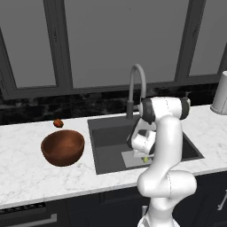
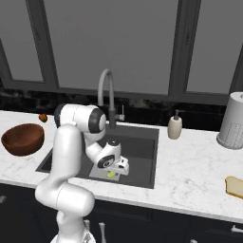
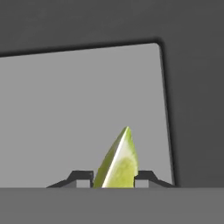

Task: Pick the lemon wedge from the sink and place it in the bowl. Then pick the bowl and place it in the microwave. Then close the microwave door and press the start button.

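Note:
The lemon wedge (image 3: 118, 166), yellow-green and pointed, stands on the light grey square (image 3: 78, 109) on the sink's floor. My gripper (image 3: 114, 177) is down in the sink (image 1: 106, 133) with a dark fingertip pressed against each side of the wedge. From the base views the wedge (image 1: 145, 159) (image 2: 111, 174) peeks out just under the hand (image 2: 114, 166). The reddish-brown bowl (image 1: 62, 147) (image 2: 23, 138) sits upright on the counter left of the sink, apart from the arm. The microwave and its door are out of view.
A curved grey faucet (image 1: 137, 84) rises behind the sink. A small red-orange round object (image 1: 58, 123) lies behind the bowl. Right of the sink stand a soap dispenser (image 2: 175, 126) and a grey canister (image 2: 232, 121); a bread slice (image 2: 235, 186) lies near the front edge.

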Tool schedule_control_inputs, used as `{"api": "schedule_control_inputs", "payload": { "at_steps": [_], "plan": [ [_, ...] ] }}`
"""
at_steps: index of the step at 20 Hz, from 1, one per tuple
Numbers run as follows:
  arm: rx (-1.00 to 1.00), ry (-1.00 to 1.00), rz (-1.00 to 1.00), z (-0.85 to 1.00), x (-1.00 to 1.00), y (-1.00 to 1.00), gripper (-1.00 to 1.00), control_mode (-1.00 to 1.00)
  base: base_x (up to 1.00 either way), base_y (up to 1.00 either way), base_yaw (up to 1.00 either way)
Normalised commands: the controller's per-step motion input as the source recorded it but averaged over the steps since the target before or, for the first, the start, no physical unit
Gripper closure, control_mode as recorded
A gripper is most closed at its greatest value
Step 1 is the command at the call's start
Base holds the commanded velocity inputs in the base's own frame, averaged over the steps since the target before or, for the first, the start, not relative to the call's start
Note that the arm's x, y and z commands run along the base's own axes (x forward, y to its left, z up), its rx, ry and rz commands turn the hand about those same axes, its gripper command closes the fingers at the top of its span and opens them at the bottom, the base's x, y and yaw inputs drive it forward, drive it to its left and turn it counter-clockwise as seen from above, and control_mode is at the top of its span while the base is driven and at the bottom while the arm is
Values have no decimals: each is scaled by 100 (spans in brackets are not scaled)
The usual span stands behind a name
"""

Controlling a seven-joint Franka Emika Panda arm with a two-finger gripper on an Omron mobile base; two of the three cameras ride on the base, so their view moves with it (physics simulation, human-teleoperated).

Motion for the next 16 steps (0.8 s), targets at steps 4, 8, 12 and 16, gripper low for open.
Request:
{"api": "schedule_control_inputs", "payload": {
  "at_steps": [4,8,12,16],
  "plan": [
    [0,0,0,24,-25,0,100,-100,0,0,0],
    [0,0,-2,69,-18,-4,100,-100,0,0,0],
    [0,0,-2,87,0,0,100,-100,0,0,0],
    [0,0,-2,89,0,-3,100,-100,0,0,0]
  ]
}}
